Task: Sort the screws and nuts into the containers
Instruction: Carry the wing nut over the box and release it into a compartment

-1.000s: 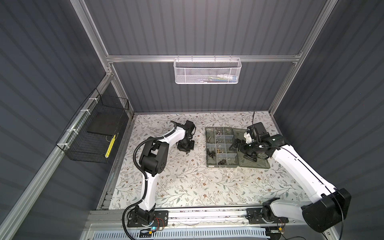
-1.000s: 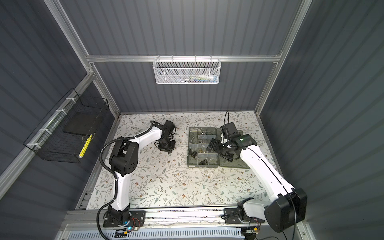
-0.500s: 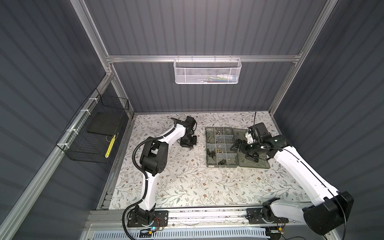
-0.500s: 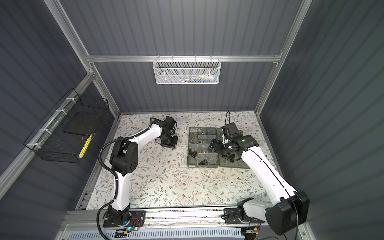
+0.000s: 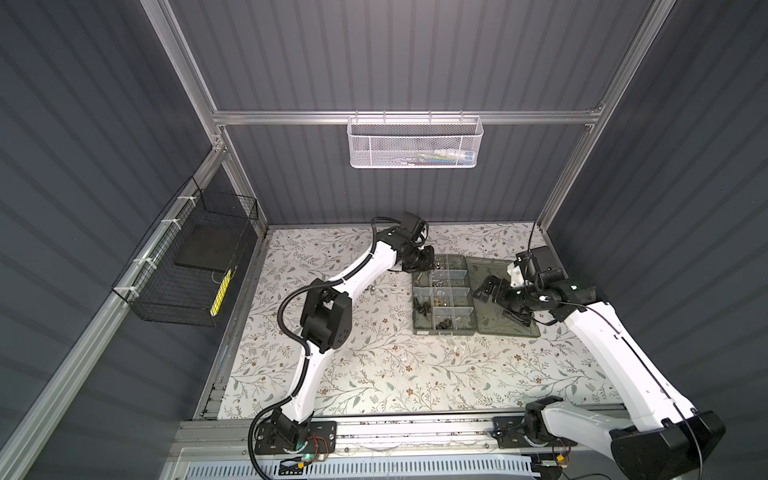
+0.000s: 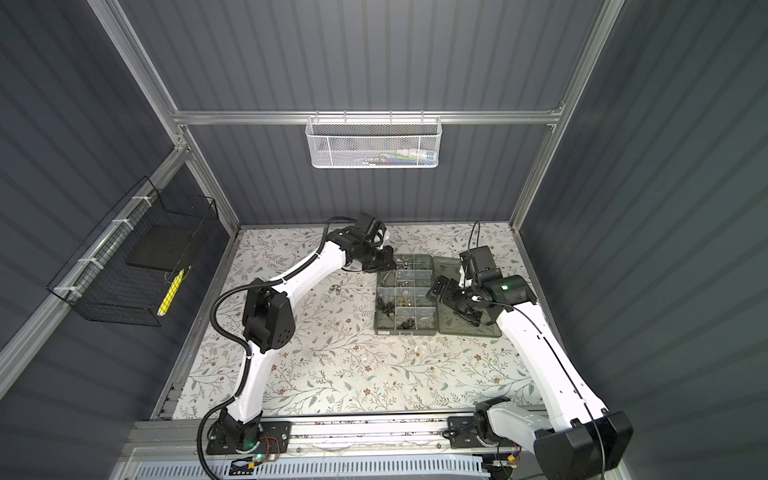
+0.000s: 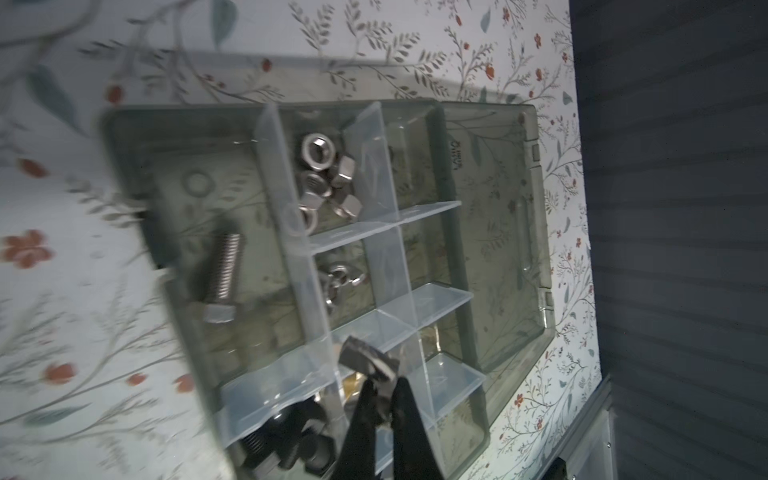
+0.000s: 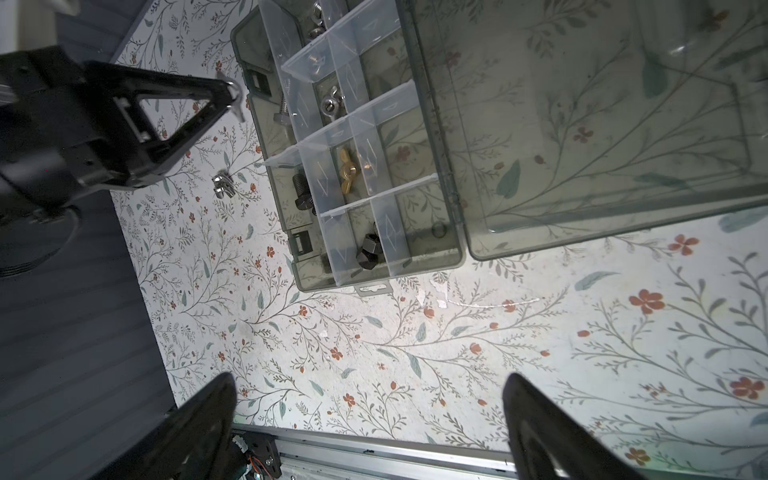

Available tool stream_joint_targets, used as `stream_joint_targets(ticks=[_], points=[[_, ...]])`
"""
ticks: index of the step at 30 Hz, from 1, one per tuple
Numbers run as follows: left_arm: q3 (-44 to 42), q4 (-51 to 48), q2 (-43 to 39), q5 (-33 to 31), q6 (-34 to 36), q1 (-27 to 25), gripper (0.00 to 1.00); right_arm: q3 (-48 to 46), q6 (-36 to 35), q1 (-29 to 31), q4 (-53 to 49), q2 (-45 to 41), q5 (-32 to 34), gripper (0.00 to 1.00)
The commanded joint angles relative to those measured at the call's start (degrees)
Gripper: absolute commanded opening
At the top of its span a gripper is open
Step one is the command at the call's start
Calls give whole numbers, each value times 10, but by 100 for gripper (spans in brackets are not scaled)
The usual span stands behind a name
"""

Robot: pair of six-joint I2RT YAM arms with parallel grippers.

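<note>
The smoky organiser box (image 5: 444, 332) (image 6: 405, 333) lies open at the back right, its containers holding sorted pieces: silver hex nuts (image 7: 324, 166), a silver bolt (image 7: 222, 274), a brass wing nut (image 8: 347, 170), black nuts (image 8: 368, 253). My left gripper (image 5: 430, 262) (image 7: 384, 384) hovers over the box's far left corner, shut on a small silver piece (image 7: 365, 361) (image 8: 235, 95). Two silver nuts (image 5: 371, 289) (image 8: 222, 185) lie loose on the cloth left of the box. My right gripper (image 5: 490, 289) (image 8: 370, 386) hangs open and empty above the flipped-out lid (image 8: 582, 104).
A white mesh basket (image 5: 413, 143) hangs on the back wall and a black wire basket (image 5: 187, 266) on the left wall. The floral cloth (image 5: 395, 374) covers the table down to the front rail (image 5: 415, 428).
My left gripper has lifted from the cloth left of the box and moved right to the box's far left corner, carrying the silver piece. The right gripper shifted slightly.
</note>
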Motion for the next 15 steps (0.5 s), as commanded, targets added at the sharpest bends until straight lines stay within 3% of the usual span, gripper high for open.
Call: stream_joint_targets(ticks=[1, 9, 11, 15], points=[[16, 46, 34, 30, -40, -3, 9, -1, -2, -8, -33, -30, 8, 99], [12, 68, 70, 11, -52, -7, 21, -21, 6, -19, -50, -65, 11, 99], [23, 59, 68, 5, -47, -7, 35, -24, 10, -19, -49, -68, 10, 99], [51, -10, 32, -45, 0, -4, 43, -32, 15, -19, -34, -62, 2, 99]])
